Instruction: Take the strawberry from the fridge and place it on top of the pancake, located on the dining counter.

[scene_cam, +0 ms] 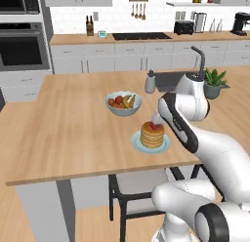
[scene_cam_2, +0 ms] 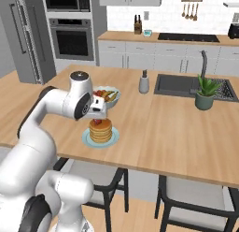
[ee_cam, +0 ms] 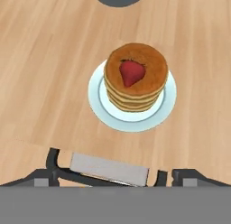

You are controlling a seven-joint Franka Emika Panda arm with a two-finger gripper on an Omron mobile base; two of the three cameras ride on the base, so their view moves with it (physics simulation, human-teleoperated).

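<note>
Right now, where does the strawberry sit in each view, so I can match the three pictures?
Left base view: strawberry on top of the pancake, right of centre, partly behind the arm.
Right base view: strawberry on the stack, left of centre, just under the hand.
Hand view: strawberry centred on the stack, upper middle.
Shared landmark: the plate under the pancake.

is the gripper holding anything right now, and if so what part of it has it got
Nothing is held. The strawberry lies on top of the pancake, free of the gripper, which is open above the stack.
</note>
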